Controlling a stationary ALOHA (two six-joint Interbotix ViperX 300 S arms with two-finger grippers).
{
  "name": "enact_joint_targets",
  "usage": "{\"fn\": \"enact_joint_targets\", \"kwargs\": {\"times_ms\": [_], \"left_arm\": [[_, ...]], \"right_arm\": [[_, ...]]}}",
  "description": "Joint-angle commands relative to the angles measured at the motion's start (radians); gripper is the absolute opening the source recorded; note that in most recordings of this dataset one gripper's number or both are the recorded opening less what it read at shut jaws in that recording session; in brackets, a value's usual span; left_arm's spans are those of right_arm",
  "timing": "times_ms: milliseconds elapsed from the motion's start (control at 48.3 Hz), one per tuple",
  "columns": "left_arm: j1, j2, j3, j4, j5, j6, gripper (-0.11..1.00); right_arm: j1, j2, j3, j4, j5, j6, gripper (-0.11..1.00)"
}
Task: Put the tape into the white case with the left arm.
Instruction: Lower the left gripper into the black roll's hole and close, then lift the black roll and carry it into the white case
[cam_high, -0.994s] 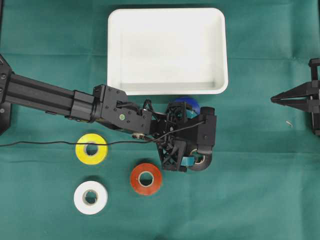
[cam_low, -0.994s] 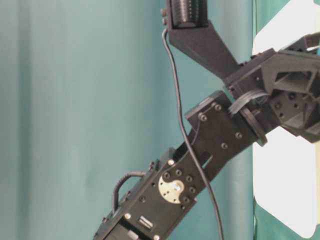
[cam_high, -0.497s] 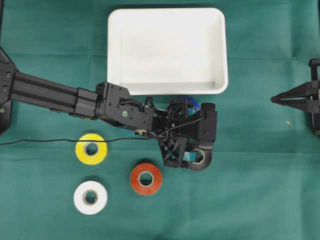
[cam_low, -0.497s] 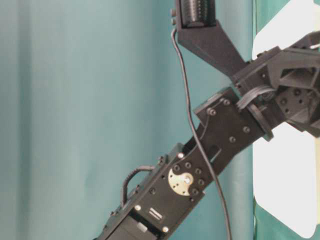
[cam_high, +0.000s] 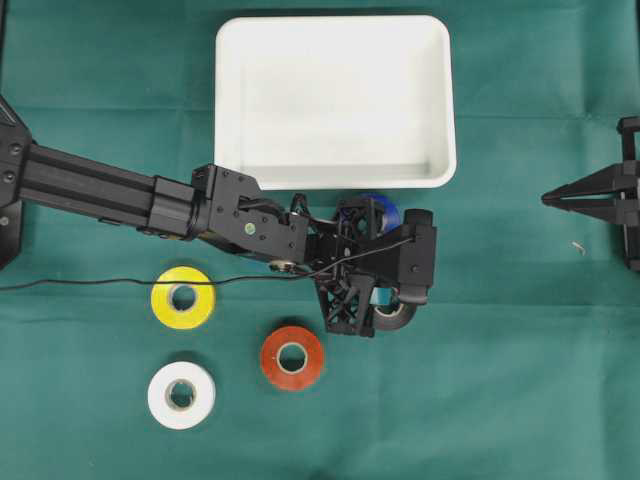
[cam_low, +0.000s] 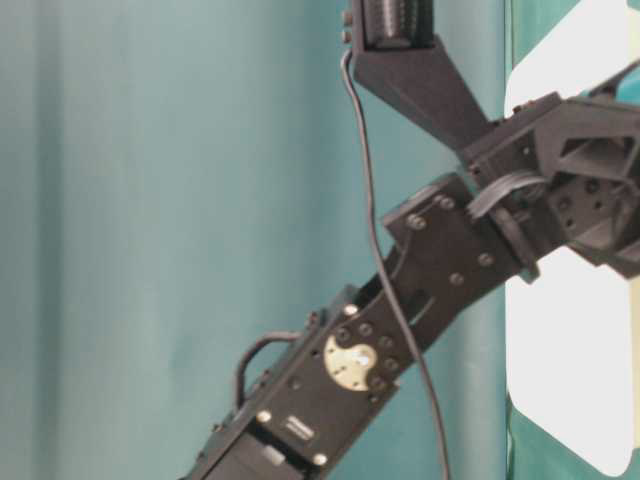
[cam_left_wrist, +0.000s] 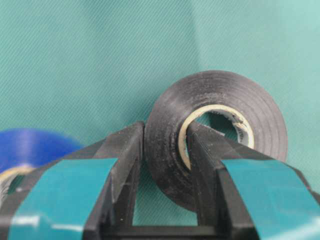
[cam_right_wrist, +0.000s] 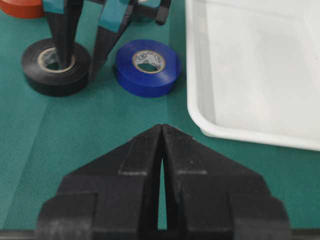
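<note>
No text, brand, number or sign can be read anywhere. The inner core of the blue tape roll (cam_right_wrist: 148, 66) carries some dark print, and the core of the black tape roll (cam_left_wrist: 216, 135) has faint marks, but both are too small and blurred to make out.

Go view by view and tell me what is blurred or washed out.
Overhead: evenly lit, sharp. Table level: soft, and the white case is blown out. Left wrist: the black tape is sharp, the blue tape blurred. Right wrist: the right tool is out of focus up close.
</note>
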Motion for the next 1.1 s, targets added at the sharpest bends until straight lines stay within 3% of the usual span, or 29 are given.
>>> {"fn": "enact_joint_targets", "kwargs": {"times_ms": [0, 331, 601, 766, 1077], "left_arm": [[-0.011, -0.083, -0.014, 0.000, 0.031, -0.002, 0.25], [-0.021, -0.242, 0.002, 0.000, 0.115, 0.051, 0.25], [-0.009, -0.279, 0.006, 0.000, 0.146, 0.114, 0.25], [0.029, -0.279, 0.021, 0.000, 0.150, 0.115, 0.25], [0.169, -0.308, 0.092, 0.002, 0.156, 0.115, 0.25]], "right_arm": [[-0.002, 0.014, -0.011, -0.002, -0.009, 0.002, -0.09], [0.000, 0.012, -0.009, -0.002, -0.009, 0.002, -0.09], [0.000, 0.012, -0.009, -0.002, -0.009, 0.002, -0.09], [0.000, 0.012, -0.009, -0.002, -0.009, 0.002, -0.09], [0.000, 0.012, -0.009, -0.002, -0.009, 0.002, -0.09]]}}
